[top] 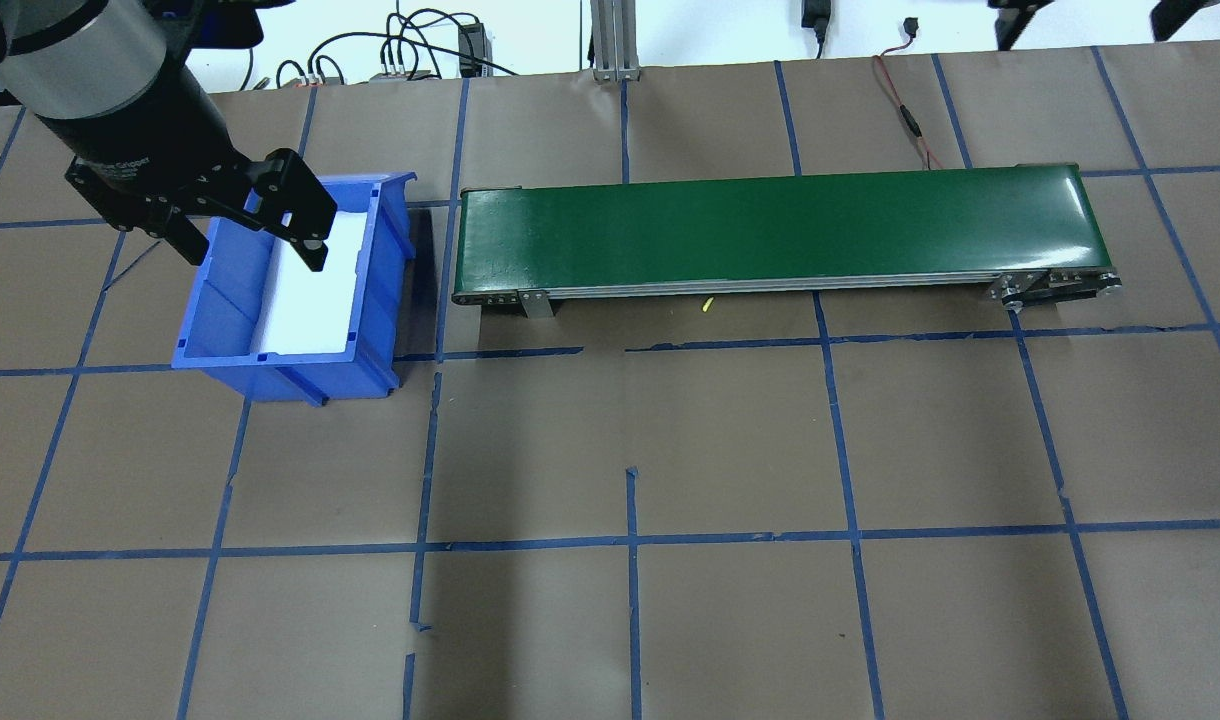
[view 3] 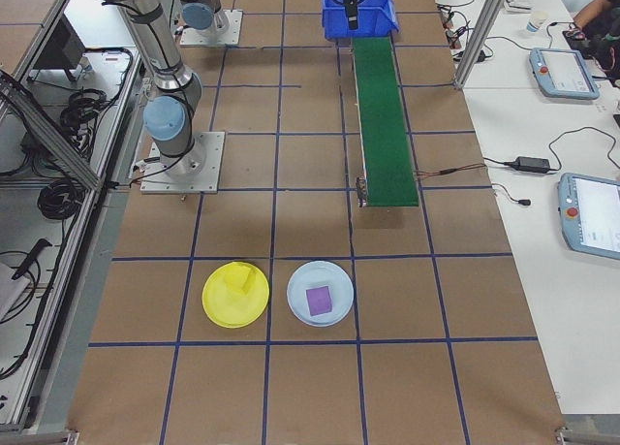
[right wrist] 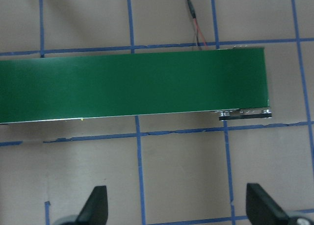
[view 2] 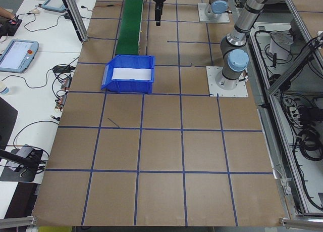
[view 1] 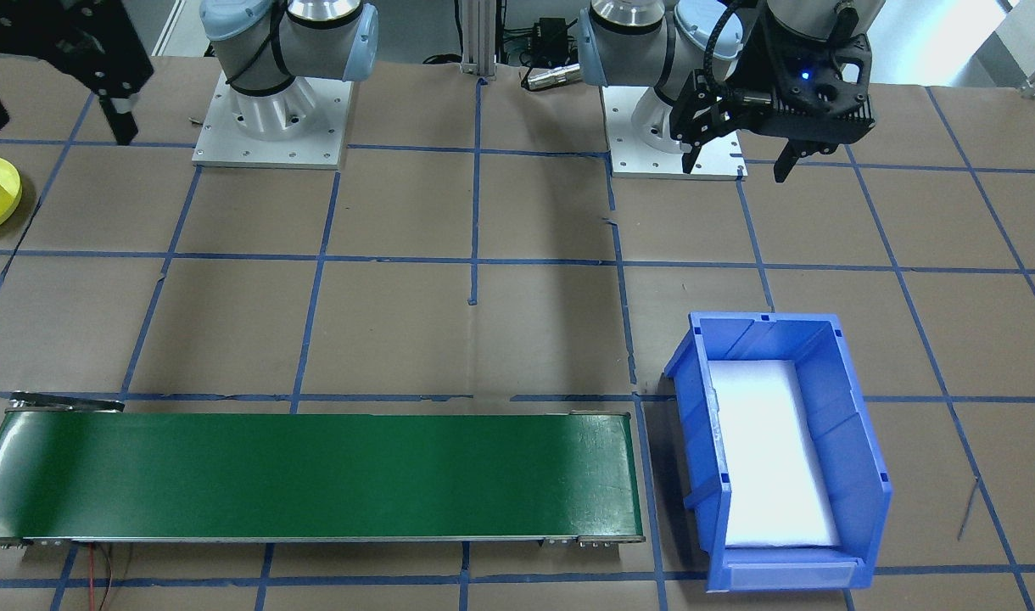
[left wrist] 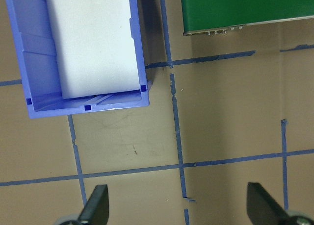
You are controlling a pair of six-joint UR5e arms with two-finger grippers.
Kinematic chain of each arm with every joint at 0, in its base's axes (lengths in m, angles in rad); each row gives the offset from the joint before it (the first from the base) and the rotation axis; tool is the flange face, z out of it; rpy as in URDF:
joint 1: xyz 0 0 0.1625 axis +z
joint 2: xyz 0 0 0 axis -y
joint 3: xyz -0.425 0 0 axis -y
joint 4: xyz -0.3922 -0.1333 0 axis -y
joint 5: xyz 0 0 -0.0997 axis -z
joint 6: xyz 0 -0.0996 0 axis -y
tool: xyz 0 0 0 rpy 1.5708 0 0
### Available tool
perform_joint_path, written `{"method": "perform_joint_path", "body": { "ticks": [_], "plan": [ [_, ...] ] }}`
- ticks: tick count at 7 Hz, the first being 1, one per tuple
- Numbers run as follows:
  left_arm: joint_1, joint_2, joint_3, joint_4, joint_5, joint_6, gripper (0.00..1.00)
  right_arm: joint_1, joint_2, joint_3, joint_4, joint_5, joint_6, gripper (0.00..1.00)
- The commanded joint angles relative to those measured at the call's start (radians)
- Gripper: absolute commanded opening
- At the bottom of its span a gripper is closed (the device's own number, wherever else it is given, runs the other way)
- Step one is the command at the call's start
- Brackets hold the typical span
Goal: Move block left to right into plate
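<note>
Overhead exterior view: left gripper [top: 253, 232] hangs over the blue bin [top: 382, 300], fingers apart; right gripper [right wrist: 176, 205] is spread wide too.

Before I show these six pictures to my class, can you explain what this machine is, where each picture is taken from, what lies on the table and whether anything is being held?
It is a robot with two arms bolted to a table, each ending in a two-finger gripper. Four fixed cameras look from the front, from overhead and from each table end; two more sit on the wrists, looking down past the fingers. On the table lie a green conveyor belt and a blue bin with a white pad inside. At the far right end sit a yellow plate holding a yellow block and a pale plate holding a purple block. The left gripper and the right gripper are both open and hold nothing.
</note>
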State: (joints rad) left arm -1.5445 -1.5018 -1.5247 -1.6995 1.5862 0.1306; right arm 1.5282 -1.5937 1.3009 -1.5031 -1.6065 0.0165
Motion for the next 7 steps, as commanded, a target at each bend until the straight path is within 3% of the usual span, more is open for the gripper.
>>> {"method": "perform_joint_path", "body": {
  "ticks": [1, 5, 7],
  "plan": [
    [0.000, 0.000, 0.000, 0.000, 0.000, 0.000, 1.00, 0.084, 0.006, 0.068, -0.008, 0.008, 0.118, 1.00],
    [0.001, 0.002, -0.002, 0.001, 0.001, 0.001, 1.00, 0.087, 0.008, 0.191, -0.042, 0.008, 0.109, 1.00],
    [0.000, 0.003, -0.002, 0.001, 0.000, 0.000, 1.00, 0.089, 0.003, 0.204, -0.043, 0.031, 0.106, 1.00]
  ]
}}
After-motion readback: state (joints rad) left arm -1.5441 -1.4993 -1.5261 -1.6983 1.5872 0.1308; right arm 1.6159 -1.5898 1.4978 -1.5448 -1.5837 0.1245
